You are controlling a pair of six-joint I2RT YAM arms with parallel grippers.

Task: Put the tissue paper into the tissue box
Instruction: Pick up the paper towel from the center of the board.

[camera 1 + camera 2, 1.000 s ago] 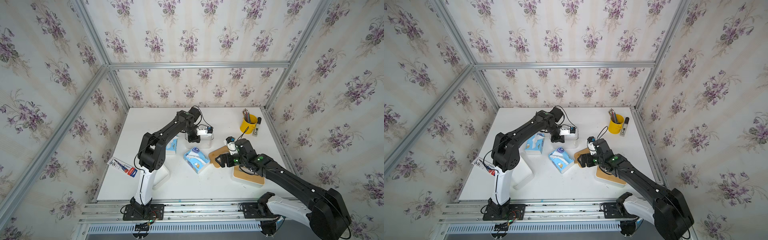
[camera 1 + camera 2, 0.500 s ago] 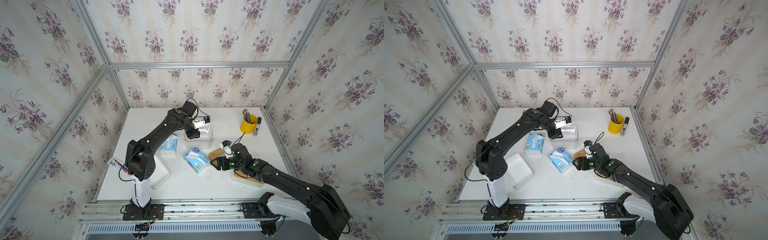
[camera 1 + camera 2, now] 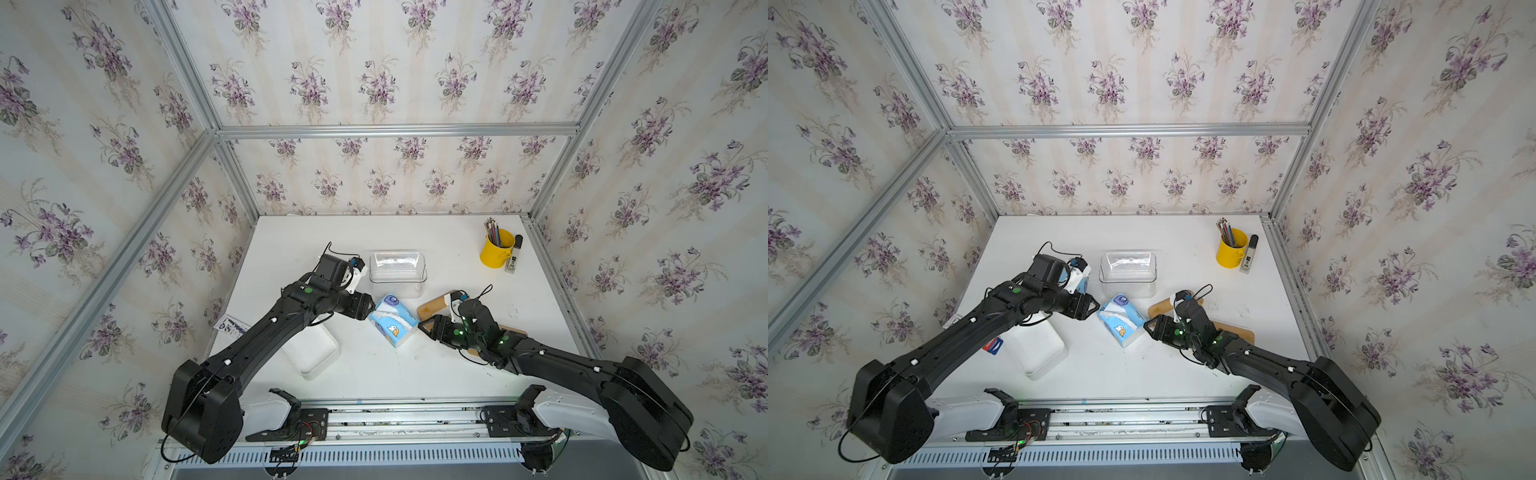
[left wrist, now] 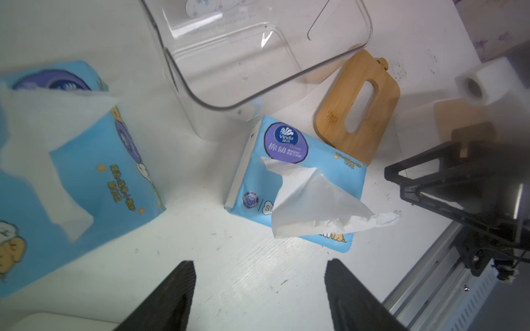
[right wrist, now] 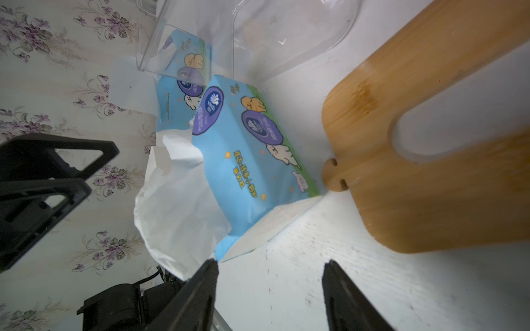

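The tissue box point(image 3: 397, 268) point(image 3: 1128, 272) is a clear open tub at mid table, also in the left wrist view point(image 4: 200, 103) and right wrist view point(image 5: 286, 34). A blue tissue paper pack point(image 3: 392, 320) point(image 3: 1121, 320) point(image 4: 258, 183) point(image 5: 252, 160) lies in front of it with a white sheet pulled out. My left gripper point(image 3: 371, 311) point(image 3: 1094, 306) point(image 4: 260, 266) sits just left of the pack, open and empty. At the pack's right end my right gripper point(image 3: 423, 326) point(image 3: 1149, 326) point(image 5: 270, 265) stands open, the loose sheet beside one finger.
Another blue pack point(image 4: 94, 177) point(image 5: 177, 100) lies left of the box. A slotted wooden lid point(image 3: 432, 307) point(image 4: 355, 106) point(image 5: 401, 143) touches the pack's right side. A white tray point(image 3: 311, 349) sits front left; a yellow pencil cup point(image 3: 496, 249) and a tube point(image 3: 514, 255) stand back right.
My left gripper has left the clear box, come forward to the pack and opened. My right gripper has slid left to the pack's end, its jaws narrower than before.
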